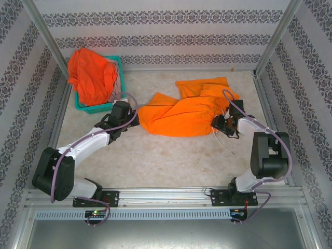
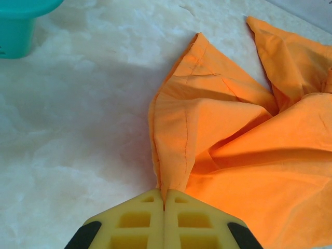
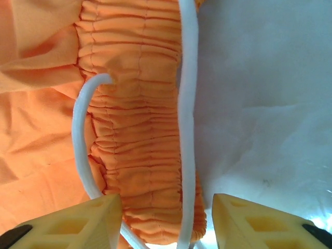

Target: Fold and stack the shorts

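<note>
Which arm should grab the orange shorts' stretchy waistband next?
Right. The right gripper stands open around the waistband. The left gripper is busy, shut on the shorts at the other end.

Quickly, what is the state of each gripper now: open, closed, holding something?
Left gripper: closed, pinching an edge of the yellow-orange shorts.
Right gripper: open, one finger on either side of the waistband, not gripping yet.

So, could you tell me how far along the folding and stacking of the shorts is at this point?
Nothing looks folded or stacked yet. In hand: the yellow-orange cloth shorts lie crumpled on the table; the left gripper is shut on one corner, and the right gripper straddles the gathered waistband, jaws not yet closed. Left: folding these, then the red-orange shorts and pink cloth heaped in the teal mesh basket.
</note>
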